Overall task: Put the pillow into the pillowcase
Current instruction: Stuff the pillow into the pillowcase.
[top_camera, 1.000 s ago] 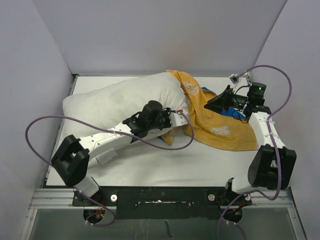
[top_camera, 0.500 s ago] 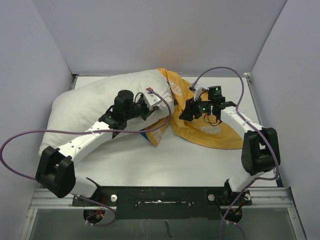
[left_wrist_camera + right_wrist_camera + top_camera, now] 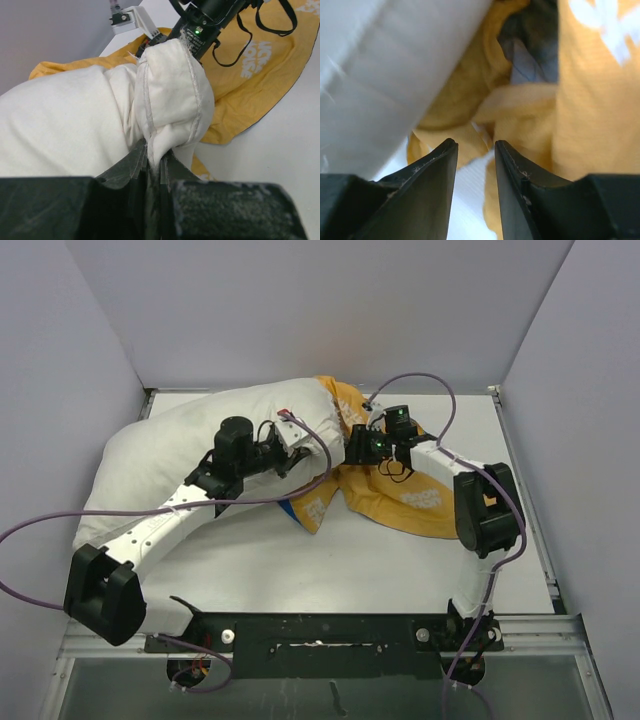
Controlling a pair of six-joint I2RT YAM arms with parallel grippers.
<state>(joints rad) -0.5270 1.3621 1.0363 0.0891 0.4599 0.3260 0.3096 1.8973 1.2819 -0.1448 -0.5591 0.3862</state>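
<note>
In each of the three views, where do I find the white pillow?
Top view: the pillow lies at left and centre.
Left wrist view: the pillow fills left and centre.
Right wrist view: the pillow is at upper left.
Shared landmark: the yellow pillowcase, beside it in all three.

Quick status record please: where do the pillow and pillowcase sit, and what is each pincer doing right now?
pillow: left half of the table, bulk outside the pillowcase, right end against the yellow fabric
pillowcase: crumpled centre-right, yellow side up
left pincer: shut on a corner of the pillow
right pincer: jaws slightly apart at the pillowcase folds, nothing seen between them
insertion: not done
</note>
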